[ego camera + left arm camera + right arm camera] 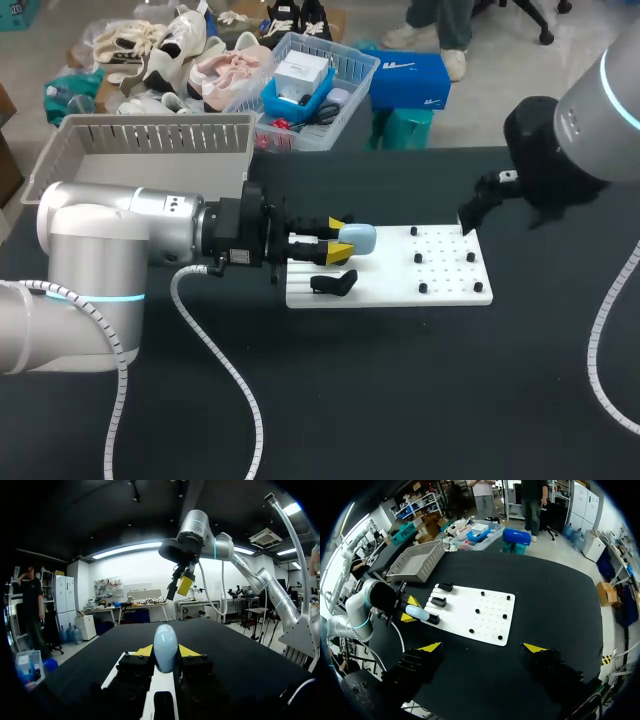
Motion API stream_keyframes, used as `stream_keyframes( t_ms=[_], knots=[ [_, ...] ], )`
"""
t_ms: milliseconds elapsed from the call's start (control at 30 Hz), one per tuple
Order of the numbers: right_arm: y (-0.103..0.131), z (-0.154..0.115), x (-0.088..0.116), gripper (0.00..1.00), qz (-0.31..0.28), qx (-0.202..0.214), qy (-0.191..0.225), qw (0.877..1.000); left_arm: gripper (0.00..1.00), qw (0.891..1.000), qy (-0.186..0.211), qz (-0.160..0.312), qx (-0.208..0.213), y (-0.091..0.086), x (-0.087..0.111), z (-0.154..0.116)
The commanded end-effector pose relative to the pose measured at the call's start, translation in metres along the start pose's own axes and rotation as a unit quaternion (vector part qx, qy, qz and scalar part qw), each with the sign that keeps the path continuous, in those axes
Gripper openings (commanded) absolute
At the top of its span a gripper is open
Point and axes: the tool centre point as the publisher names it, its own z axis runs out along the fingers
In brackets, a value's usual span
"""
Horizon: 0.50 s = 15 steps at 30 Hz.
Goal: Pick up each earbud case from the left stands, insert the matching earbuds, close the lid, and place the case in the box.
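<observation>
Between the yellow-tipped fingers of the left gripper [166, 652] sat the earbud case [358, 238], clamped from both sides at the left end of the white board [400, 276], by the stands. It was a smooth, rounded, pale blue shell lying along the fingers, its far end reaching past the tips; no open lid showed. Just beside it one black stand [335, 283] stood bare. I judged the pick-up step to be in hand: the case gripped, nothing inserted yet. The next move would call for lifting the case clear of the stands without tipping it, then getting the lid open so the earbuds could go in (a slippery rounded shell might twist in a two-finger grip). Small dark pieces [417, 258] dotted the board's right half; whether they were earbuds or pegs I could not tell. My right gripper [483, 648] hung near the board's far right corner, fingers wide apart and empty. The grey box [150, 135] stood behind the left arm.
</observation>
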Motion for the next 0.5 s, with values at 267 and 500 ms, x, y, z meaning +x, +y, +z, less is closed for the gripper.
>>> stream_keyframes(
  t_ms=[267, 500],
  knots=[
    [-0.0206, -0.008, 0.0095, 1.0, -0.003, -0.019, -0.02, 1.0, 0.0, 1.0, 0.0, 0.001, -0.003, -0.0015, -0.0001, 0.0],
    [-0.0206, -0.008, 0.0095, 1.0, -0.003, -0.019, -0.02, 1.0, 0.0, 1.0, 0.0, 0.001, -0.003, -0.0015, -0.0001, 0.0]
  ],
)
